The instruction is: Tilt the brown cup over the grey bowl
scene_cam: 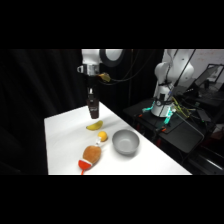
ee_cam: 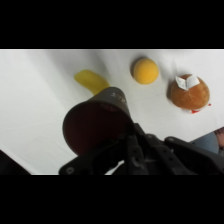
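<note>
Fingers pinching the brown cup, held above the white table. Just below: yellow banana-shaped piece and yellow ball. Farther out, beside the ball: grey bowl and plush toy.

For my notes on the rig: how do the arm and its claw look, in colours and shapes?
The arm is white, with rounded, glossy segments and a dark cable near the wrist. The claw is a black block above, ending in a narrow black linkage. In the wrist view its linkage shows as black bars.
</note>
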